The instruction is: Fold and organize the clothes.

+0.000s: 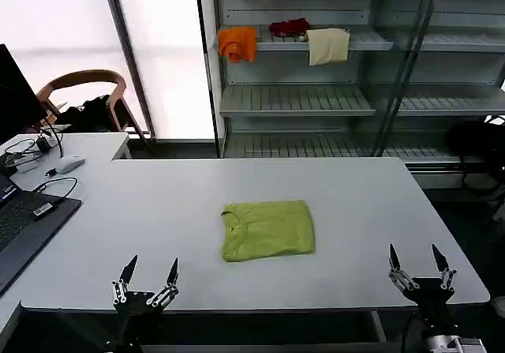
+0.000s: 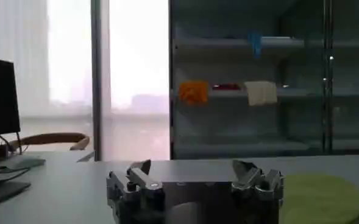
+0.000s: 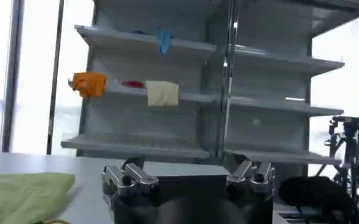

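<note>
The lime-green T-shirt (image 1: 267, 230) lies folded into a neat rectangle in the middle of the white table (image 1: 355, 203). My left gripper (image 1: 148, 270) hovers open at the table's near edge, to the left of the shirt and apart from it. The right gripper (image 1: 420, 258) stands open at the near right corner, also holding nothing. A strip of the shirt (image 2: 325, 195) shows in the left wrist view beside that open gripper (image 2: 194, 173). From the right wrist, the shirt (image 3: 24, 193) lies off to the side of the open gripper (image 3: 188, 173).
A laptop (image 1: 24, 227), cables and a mouse (image 1: 69, 163) sit at the table's left end, with a chair (image 1: 87, 92) behind. Shelves at the back hold an orange cloth (image 1: 237, 43), a red item (image 1: 289, 28) and a cream cloth (image 1: 328, 46).
</note>
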